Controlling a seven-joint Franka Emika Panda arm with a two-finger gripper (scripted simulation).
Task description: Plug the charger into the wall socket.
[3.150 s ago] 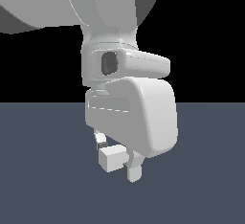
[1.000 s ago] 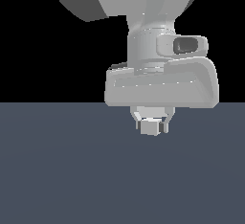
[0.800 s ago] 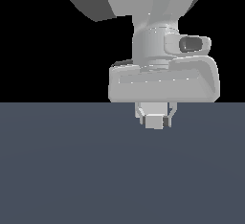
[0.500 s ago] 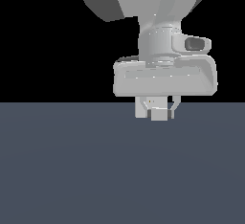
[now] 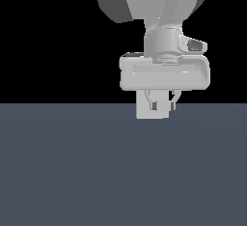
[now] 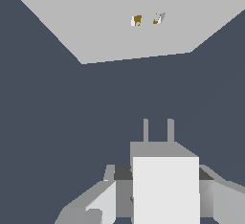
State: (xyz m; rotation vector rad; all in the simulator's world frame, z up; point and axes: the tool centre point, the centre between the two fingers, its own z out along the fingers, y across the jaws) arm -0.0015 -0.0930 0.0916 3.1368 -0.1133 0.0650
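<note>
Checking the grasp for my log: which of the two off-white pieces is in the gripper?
The charger, the small block with two prongs, clamped in the gripper. The wall socket, the flat plate with two holes, stands apart ahead.

charger (image 6: 165, 184) apart from wall socket (image 6: 129, 22)

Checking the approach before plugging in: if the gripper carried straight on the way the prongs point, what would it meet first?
Probably the wall socket. The gripper holds the charger with its prongs aimed toward the plate, a gap of bare floor between. Exact alignment with the holes is unclear.
</note>
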